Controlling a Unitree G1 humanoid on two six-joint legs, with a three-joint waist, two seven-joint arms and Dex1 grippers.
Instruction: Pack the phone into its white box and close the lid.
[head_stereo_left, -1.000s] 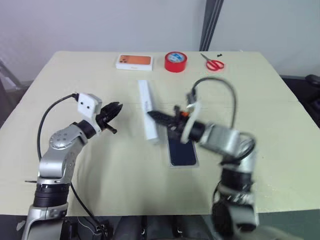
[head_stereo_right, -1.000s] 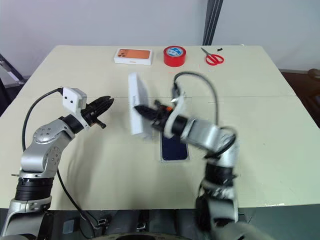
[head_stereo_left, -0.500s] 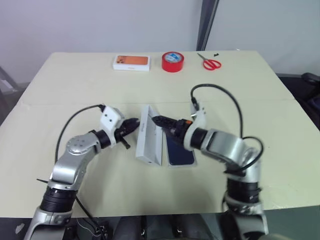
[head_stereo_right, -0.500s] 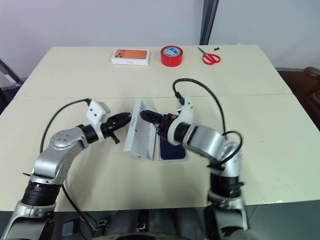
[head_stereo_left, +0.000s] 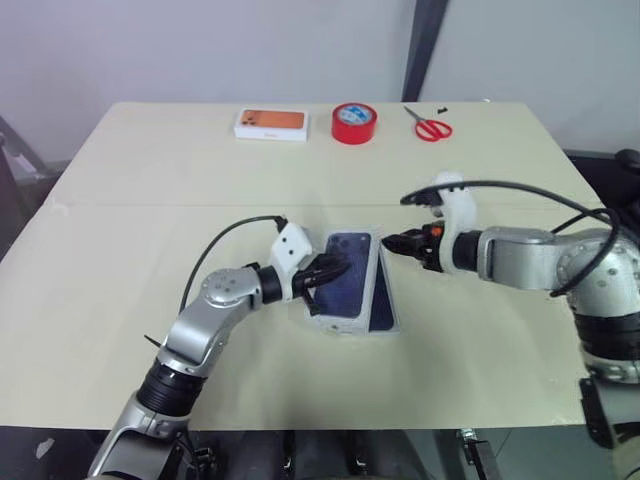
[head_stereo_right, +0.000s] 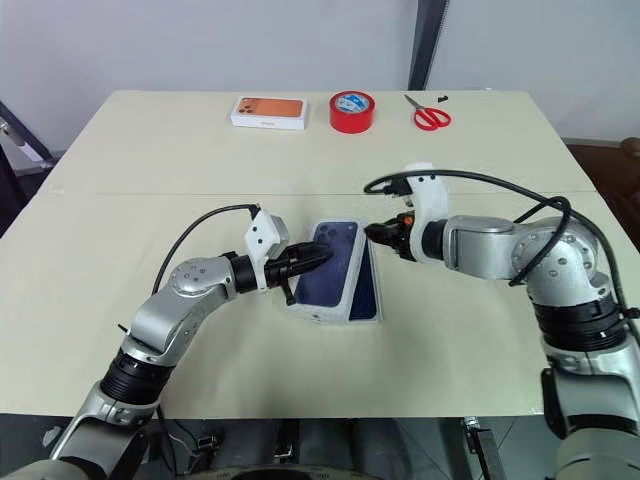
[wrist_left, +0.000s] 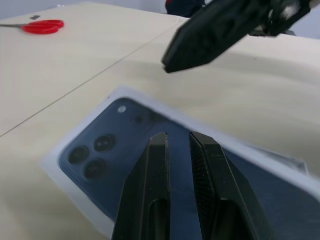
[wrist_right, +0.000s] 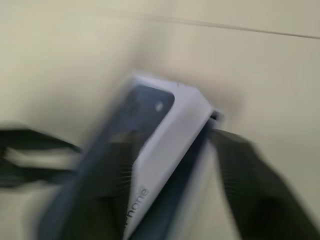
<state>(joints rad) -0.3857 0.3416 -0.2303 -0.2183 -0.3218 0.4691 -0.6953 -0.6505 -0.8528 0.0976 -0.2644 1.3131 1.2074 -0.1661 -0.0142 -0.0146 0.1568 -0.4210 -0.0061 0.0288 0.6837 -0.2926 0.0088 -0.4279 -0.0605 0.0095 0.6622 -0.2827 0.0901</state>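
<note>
The lid was laid picture-up, askew over the phone at table centre. Left gripper, fingers nearly together, grasped nothing, tips over lid. Right gripper was partly open.

The lid now lies picture-up, skewed over the phone — right end effector withdrawn rightward.

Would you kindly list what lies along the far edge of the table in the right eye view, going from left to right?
White box with orange picture → red tape roll → red scissors, all lined up near the table's far edge.
</note>
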